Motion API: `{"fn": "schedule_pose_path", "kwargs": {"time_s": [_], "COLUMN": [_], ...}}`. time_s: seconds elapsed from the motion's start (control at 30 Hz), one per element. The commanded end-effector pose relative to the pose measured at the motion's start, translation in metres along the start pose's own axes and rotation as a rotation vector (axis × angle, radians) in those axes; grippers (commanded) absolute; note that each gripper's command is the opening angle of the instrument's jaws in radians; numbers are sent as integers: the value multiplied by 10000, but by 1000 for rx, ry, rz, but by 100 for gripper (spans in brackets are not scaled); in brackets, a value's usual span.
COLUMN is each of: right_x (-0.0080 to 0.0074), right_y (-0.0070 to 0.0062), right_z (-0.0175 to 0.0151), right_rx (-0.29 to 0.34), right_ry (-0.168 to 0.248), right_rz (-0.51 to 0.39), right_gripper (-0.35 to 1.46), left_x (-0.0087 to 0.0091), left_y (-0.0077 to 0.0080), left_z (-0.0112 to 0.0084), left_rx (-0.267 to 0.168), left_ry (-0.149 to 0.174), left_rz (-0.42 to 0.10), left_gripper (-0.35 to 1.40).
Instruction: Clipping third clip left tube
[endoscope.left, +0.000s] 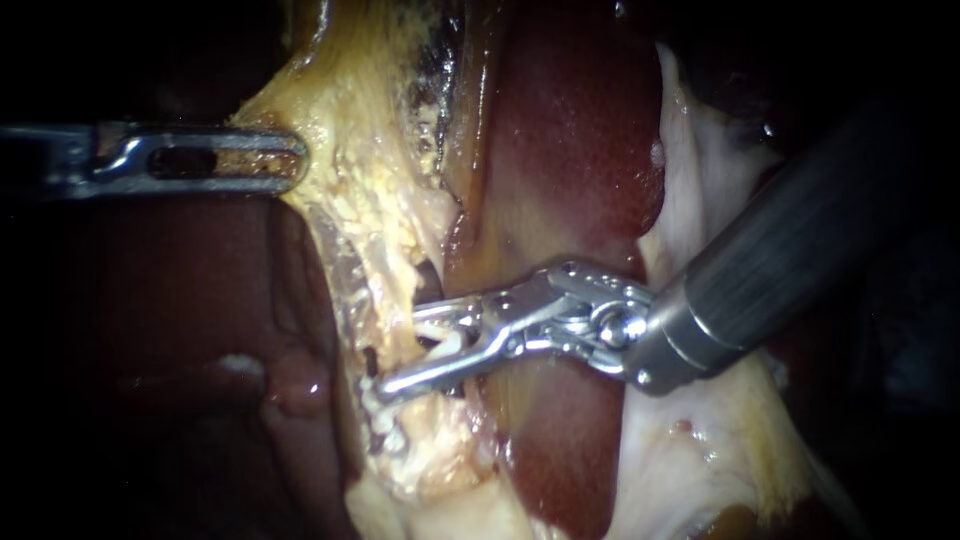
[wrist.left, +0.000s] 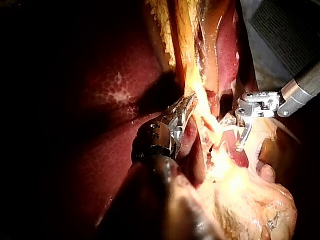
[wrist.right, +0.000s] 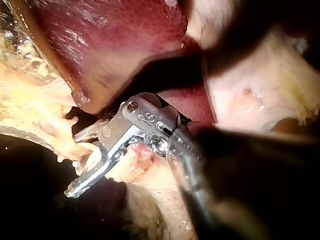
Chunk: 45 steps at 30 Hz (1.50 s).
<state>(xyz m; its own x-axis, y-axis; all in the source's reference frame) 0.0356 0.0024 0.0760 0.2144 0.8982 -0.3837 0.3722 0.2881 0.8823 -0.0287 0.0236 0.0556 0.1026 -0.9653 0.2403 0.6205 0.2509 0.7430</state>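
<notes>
While our left instrument (endoscope.left: 298, 160) has its jaws pressed together on the edge of the yellowish tissue (endoscope.left: 370, 200), our right instrument (endoscope.left: 400, 350) stands with its jaws parted, a clear gap showing between them. A white clip sits in that gap, lying between the two jaws just beside the dark red liver (endoscope.left: 570, 150). We cannot tell whether both jaws touch it.

This looks to me like a surgical practice bench: my left instrument (endoscope.left: 295, 160) and my right instrument (endoscope.left: 405, 350), both slender metal, reach over a bare liver (endoscope.left: 580, 150) and yellowish fatty tissue (endoscope.left: 370, 130), with darkness all around.
</notes>
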Motion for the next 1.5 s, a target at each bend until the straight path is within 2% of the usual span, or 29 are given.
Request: {"fn": "schedule_pose_path", "kwargs": {"time_s": [0.03, 0.2, 0.43, 0.5, 0.63, 0.77, 0.93, 1.23, 1.5], "right_x": [-1, -10, -36, -37, -33, -28, -22, -6, 16], "right_y": [0, 0, 11, 12, 11, 15, 17, 12, 0], "right_z": [1, 9, 31, 34, 35, 43, 50, 46, 39], "right_rx": [6, 45, 71, 76, 77, 90, 67, 39, 3], "right_ry": [-7, -41, -81, -85, -80, -46, -16, 8, 29], "right_rz": [21, 75, 107, 106, 108, 108, 115, 150, 233], "right_gripper": [53, 50, 50, 50, 51, 52, 52, 51, 50], "left_x": [1, 0, -1, -1, -2, -2, -2, -2, -2], "left_y": [1, 5, 9, 9, 9, 8, 8, 7, 8], "left_z": [1, 2, 3, 3, 3, 4, 4, 4, 4], "left_rx": [1, 1, 1, 1, 1, 1, 0, 0, 1], "left_ry": [0, 0, 1, 1, 1, 0, 0, 0, 0], "left_rz": [0, 0, 1, 1, 0, 0, 0, 0, 0], "left_gripper": [-35, -35, -35, -35, -35, -35, -35, -35, -35]}}
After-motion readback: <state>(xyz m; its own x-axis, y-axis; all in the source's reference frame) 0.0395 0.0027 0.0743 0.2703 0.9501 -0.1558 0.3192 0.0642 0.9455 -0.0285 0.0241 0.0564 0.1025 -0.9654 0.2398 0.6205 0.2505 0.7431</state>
